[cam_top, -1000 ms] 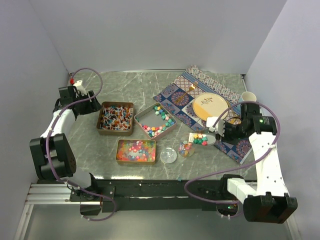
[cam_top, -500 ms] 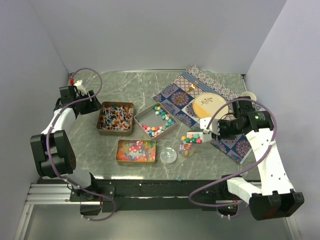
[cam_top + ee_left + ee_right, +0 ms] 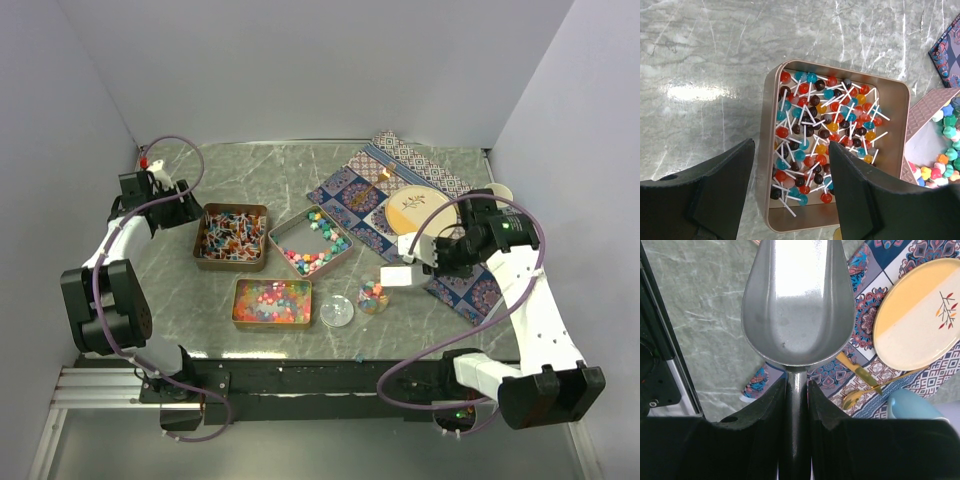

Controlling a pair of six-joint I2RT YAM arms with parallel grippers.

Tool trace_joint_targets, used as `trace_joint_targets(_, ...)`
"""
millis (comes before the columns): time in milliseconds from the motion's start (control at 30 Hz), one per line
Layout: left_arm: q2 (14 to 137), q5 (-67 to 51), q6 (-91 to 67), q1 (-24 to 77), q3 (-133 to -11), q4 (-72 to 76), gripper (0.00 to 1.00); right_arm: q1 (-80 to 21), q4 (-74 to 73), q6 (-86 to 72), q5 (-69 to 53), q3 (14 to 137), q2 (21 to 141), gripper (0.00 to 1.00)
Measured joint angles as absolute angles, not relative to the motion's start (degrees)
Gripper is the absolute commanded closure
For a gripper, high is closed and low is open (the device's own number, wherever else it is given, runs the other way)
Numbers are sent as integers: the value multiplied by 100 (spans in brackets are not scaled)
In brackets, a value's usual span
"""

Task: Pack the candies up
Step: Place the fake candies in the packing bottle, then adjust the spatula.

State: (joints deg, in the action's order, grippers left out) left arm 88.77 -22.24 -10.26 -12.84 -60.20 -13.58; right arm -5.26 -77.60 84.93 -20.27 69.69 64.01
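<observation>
The candies [image 3: 305,260] are lying in three copper-coloured tins on the left half of the table. Stick lollipops [image 3: 825,135] with red, blue, brown and orange heads are crowding the far-left tin [image 3: 232,207]. Chunky pastel pieces [image 3: 942,167] in pink, green, yellow and blue are gathering along the edges of the middle tin [image 3: 300,236]. Tiny glossy beads [image 3: 272,302] are filling the near tin [image 3: 272,281]. A few more coloured pieces are showing inside the clear jar [image 3: 372,297] near the front edge, and its lid [image 3: 337,311] is lying just beside it on the left.

The table [image 3: 260,170] is showing a grey-green marbled top, and plain pale walls [image 3: 320,70] are closing it in on three sides. A patterned cloth [image 3: 350,190] is lying at the far right, carrying a yellow-and-white plate [image 3: 418,212].

The left pincer [image 3: 791,155] is hanging beside the lollipop tin with its fingers apart, gripping nothing. The right pincer [image 3: 796,390] is clamping the handle of a metal scoop [image 3: 797,305], whose bowl is showing bare.

A second ago that scoop was carrying coloured pieces to the right of the jar, and half a second ago it was tipping them over it. Now it is hovering just beyond the jar without them.
</observation>
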Motion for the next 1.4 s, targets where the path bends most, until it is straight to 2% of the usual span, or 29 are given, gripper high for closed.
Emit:
trace_joint_targets(333,8973,-2263,-1308,-1284,-6106,-1286,31,-727,-7806,8427,-1667,7570,6514,100)
trace_joint_targets(500,8980,-2255,-1605,-1306,-6173,-1304,32,-976,-7653,7693,-1747,8580,6963,100)
trace_joint_targets(667,8986,-2276,-1785,-1476,-6399,-1581,32,-1890,-7205,6593,-1809,9706,7865,100)
trace_joint_targets(833,8952,-3566,-2091,-1568,-6650,-1245,31,-2727,-6381,5406,-1857,10680,8956,100)
trace_joint_targets(1033,8989,-5739,-3959,-1267,-6449,609,31,-3430,-5892,4678,-1750,11041,9695,100)
trace_joint_targets(1400,9159,-6995,-4578,-405,-6394,1140,35,-3756,-5612,4209,-1793,11681,10333,100)
